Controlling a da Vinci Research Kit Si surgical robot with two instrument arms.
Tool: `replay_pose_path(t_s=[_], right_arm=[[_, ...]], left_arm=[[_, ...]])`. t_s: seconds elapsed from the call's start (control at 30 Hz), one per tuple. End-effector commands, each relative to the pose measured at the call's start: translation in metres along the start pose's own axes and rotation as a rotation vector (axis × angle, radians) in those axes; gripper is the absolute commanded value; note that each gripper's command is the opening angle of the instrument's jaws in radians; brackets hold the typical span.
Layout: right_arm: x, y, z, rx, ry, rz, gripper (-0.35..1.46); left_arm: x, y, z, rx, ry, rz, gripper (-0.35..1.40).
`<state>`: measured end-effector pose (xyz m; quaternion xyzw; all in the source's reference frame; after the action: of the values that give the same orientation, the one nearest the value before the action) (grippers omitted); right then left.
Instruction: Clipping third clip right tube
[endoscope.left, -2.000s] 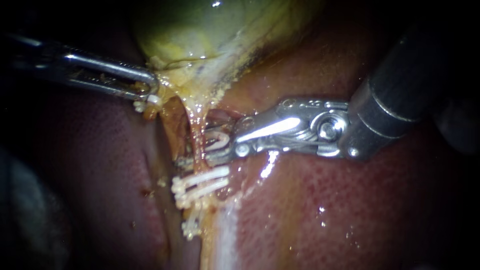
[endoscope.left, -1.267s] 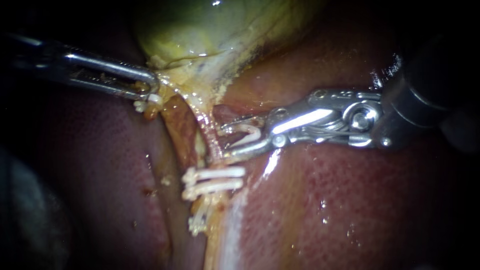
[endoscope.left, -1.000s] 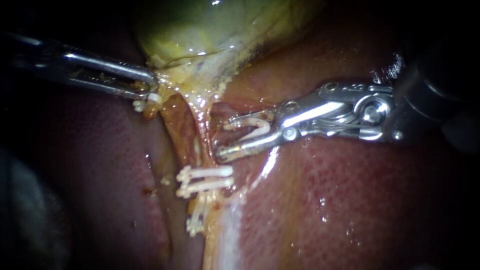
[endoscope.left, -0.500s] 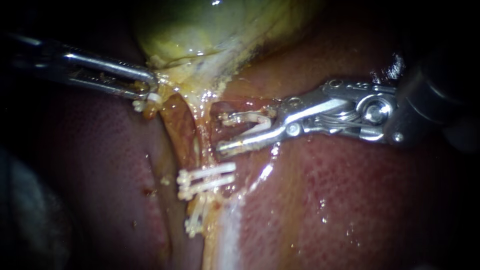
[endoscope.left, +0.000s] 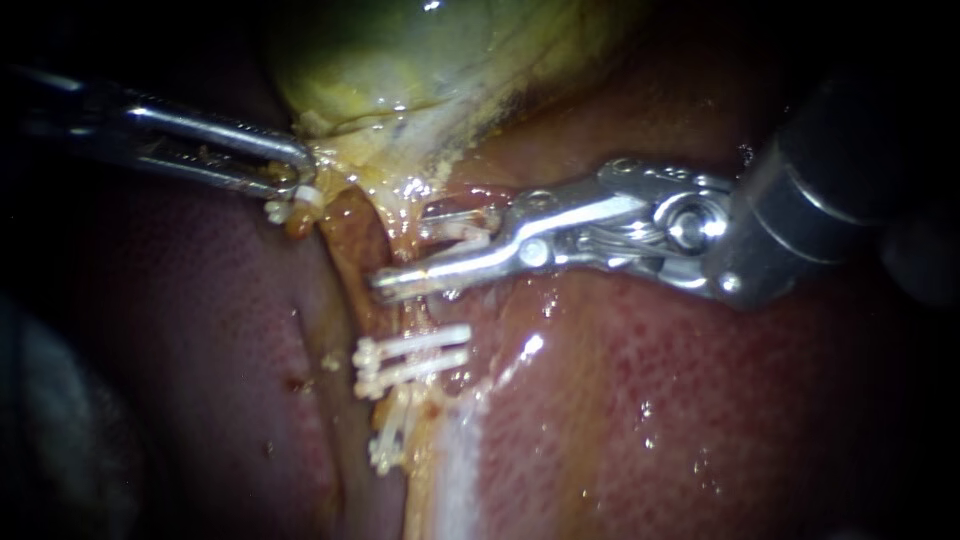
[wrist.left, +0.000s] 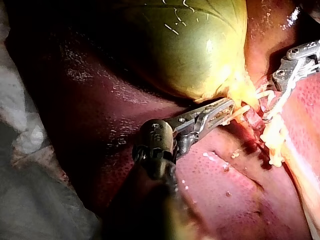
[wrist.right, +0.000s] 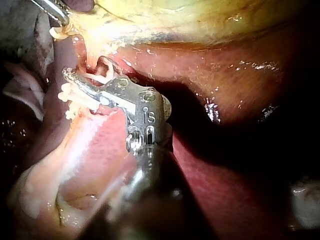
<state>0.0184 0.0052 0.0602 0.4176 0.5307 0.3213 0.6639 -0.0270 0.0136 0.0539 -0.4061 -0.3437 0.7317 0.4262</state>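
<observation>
A pale yellow tube (endoscope.left: 411, 316) runs down from the gallbladder's neck (endoscope.left: 385, 180) to two white clips (endoscope.left: 415, 357) that lie side by side across it. My right instrument (endoscope.left: 405, 250) comes in from the right, just above those clips. Its jaws stand open with a white clip (endoscope.left: 455, 232) seated between them. The lower jaw reaches across in front of the tube, and the upper jaw lies behind it. In the right wrist view the right instrument (wrist.right: 85, 75) lies at the same spot. My left instrument (endoscope.left: 297, 178) is shut on yellow tissue at the gallbladder's neck (wrist.left: 235, 102).
The green-yellow gallbladder (endoscope.left: 420, 60) fills the upper middle. Red liver (endoscope.left: 700, 400) lies under the right instrument, and more liver (endoscope.left: 200, 330) lies to the left. Another white clip (endoscope.left: 388, 447) sits lower down the strand. A small white piece (endoscope.left: 300, 200) shows under the left jaws.
My right instrument first drew back to the right off the tube, then rose and pushed left again. Its open jaws now straddle the tube higher up. The left instrument has not moved.
</observation>
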Motion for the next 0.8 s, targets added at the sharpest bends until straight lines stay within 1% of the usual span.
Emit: replay_pose_path(t_s=[0.03, 0.23, 0.5, 0.7, 0.8], right_arm=[[0.0001, -0.0001, 0.0003, 0.005, 0.009, 0.008, 0.50], [0.0007, -0.0010, 0.0014, 0.042, 0.056, 0.032, 0.50], [0.0033, -0.0030, 0.0010, 0.077, 0.102, 0.051, 0.50], [0.0051, -0.0044, 0.0006, 0.092, 0.119, 0.064, 0.50], [0.0057, -0.0047, 0.0004, 0.093, 0.120, 0.068, 0.49]], left_arm=[[0.0000, 0.0000, 0.0000, 0.000, 0.000, 0.000, -0.35], [0.0000, 0.0000, 0.0000, 0.000, 0.000, 0.000, -0.35], [0.0000, 0.0000, 0.0000, 0.000, 0.000, 0.000, -0.35], [0.0000, 0.0000, 0.0000, 0.000, 0.000, 0.000, -0.35], [0.0000, -0.0001, 0.0000, 0.000, 0.000, 0.000, -0.35]])
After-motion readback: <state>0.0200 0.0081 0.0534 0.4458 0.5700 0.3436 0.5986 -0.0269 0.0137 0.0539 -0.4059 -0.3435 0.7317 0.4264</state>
